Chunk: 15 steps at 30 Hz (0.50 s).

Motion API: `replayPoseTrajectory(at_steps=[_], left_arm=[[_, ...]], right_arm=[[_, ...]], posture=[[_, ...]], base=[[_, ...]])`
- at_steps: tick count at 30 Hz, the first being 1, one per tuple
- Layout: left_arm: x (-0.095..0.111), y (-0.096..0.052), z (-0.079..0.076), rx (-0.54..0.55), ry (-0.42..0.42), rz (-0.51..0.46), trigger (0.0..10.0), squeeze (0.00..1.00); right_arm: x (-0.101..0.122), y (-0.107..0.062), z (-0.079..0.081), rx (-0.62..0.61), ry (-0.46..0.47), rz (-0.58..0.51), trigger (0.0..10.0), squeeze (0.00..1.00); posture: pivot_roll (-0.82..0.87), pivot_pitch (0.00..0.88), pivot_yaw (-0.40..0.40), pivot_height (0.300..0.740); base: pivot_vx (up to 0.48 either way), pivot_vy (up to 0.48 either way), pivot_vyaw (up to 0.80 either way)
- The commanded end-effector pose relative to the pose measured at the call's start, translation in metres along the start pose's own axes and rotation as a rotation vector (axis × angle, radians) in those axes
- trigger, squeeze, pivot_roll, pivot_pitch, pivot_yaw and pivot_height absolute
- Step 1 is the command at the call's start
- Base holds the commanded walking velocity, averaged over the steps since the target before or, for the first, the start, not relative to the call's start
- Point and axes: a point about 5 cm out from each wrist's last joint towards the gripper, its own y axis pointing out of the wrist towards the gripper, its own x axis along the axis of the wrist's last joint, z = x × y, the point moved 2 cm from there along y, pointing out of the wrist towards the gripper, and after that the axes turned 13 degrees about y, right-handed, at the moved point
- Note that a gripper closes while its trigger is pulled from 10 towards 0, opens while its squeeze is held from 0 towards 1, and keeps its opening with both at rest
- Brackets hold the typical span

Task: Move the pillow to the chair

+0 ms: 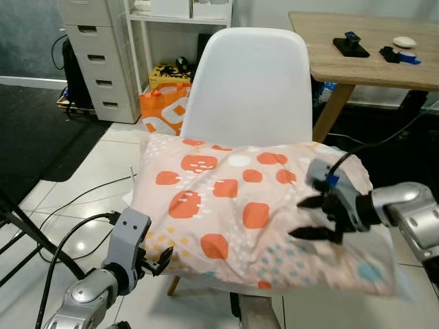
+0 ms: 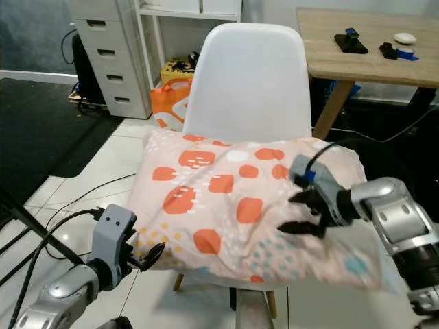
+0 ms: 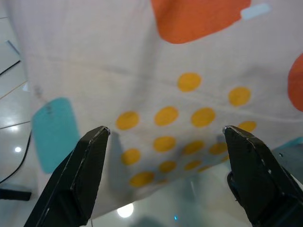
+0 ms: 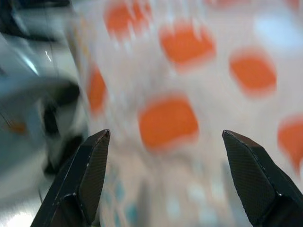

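Pillow lies flat across chair seat, long axis left-right, near edge overhanging. Left gripper at near-left corner, fingers apart; right gripper above right half, fingers apart, neither holding. Risk: overhang may let it slide off front.

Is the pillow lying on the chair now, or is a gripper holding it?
On the chair. The pillow lies flat across the white chair; the left gripper and right gripper both have open jaws, gripping nothing.
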Motion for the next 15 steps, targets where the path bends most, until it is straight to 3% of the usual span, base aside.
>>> replayPoseTrajectory(at_steps=[1,4,8,9,10,12,14,15], left_arm=[[-0.006,-0.004,0.002,-0.018,0.039,0.043,10.0,0.00],[-0.006,-0.009,0.010,-0.018,0.090,0.071,10.0,0.00],[-0.004,-0.012,0.016,-0.004,0.112,0.075,10.0,0.00],[0.000,-0.011,0.022,0.032,0.098,0.055,10.0,0.00],[0.000,-0.011,0.022,0.032,0.098,0.055,10.0,0.00],[0.008,-0.008,0.034,0.138,0.050,0.007,10.0,0.00],[0.013,-0.006,0.039,0.187,0.005,-0.023,10.0,0.00],[0.019,-0.004,0.042,0.238,-0.057,-0.065,10.0,0.00]], right_arm=[[0.007,-0.001,0.009,0.058,0.018,-0.059,10.0,0.00],[0.010,0.002,0.019,0.124,0.026,-0.103,10.0,0.00],[0.018,0.006,0.013,0.068,0.016,-0.199,10.0,0.00],[0.025,0.008,-0.003,-0.029,0.077,-0.300,10.0,0.00],[0.025,0.008,-0.003,-0.029,0.077,-0.300,10.0,0.00],[0.030,0.012,-0.026,-0.152,0.227,-0.461,10.0,0.00],[0.026,0.018,-0.029,-0.185,0.266,-0.489,10.0,0.00],[0.018,0.027,-0.028,-0.208,0.301,-0.493,10.0,0.00]], posture=[[-0.18,0.078,-0.028,0.516],[-0.18,0.076,-0.026,0.516],[-0.18,0.075,-0.025,0.516],[-0.18,0.076,-0.023,0.516],[-0.18,0.076,-0.023,0.516],[-0.18,0.076,-0.024,0.521],[-0.18,0.075,-0.022,0.525],[-0.18,0.074,-0.023,0.535]], base=[[0.000,0.000,0.00],[0.000,0.000,0.00],[0.000,0.000,0.00],[0.000,0.000,0.00],[0.000,0.000,0.00],[0.000,0.000,0.00],[0.000,0.000,0.00],[0.000,0.000,0.00]])
